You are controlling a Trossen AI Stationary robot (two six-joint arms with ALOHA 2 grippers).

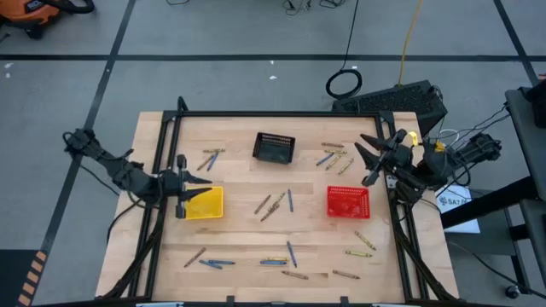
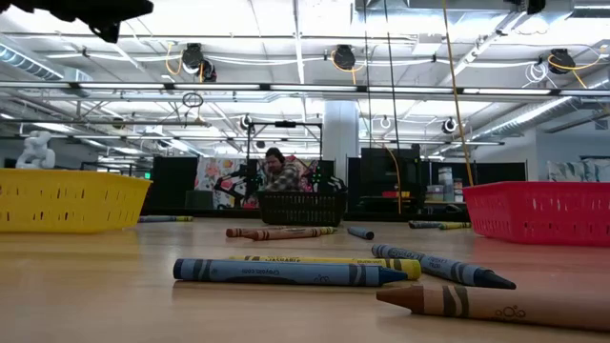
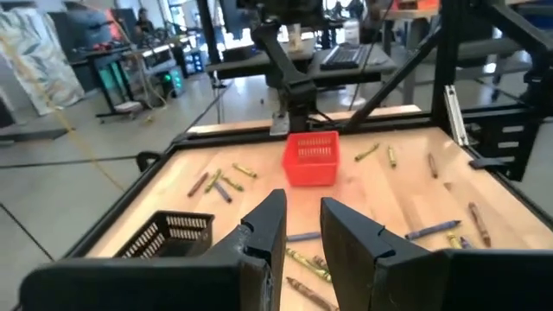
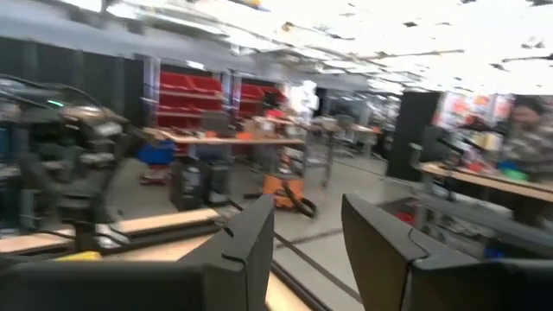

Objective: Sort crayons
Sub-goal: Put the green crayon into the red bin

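Note:
Crayons lie scattered flat on the wooden table: a middle group [image 1: 275,203], some at the far left [image 1: 209,158], some at the far right [image 1: 334,158], and several along the near edge [image 1: 281,260]. In the low view a blue crayon [image 2: 286,273] and a brown one [image 2: 496,303] lie closest. My left gripper [image 1: 203,182] is open and empty, above the far edge of the yellow basket [image 1: 205,205]; it also shows in the left wrist view [image 3: 302,229]. My right gripper [image 1: 365,158] is open and empty, above the table's right side, beyond the red basket [image 1: 348,202]; it also shows in the right wrist view [image 4: 307,233].
A black mesh basket [image 1: 274,147] stands at the far middle, the yellow basket at the left, the red basket at the right. A dark frame [image 1: 162,153] borders the table. A large black box-like object and cables lie beyond the far right corner. A person [image 2: 279,171] sits in the room behind.

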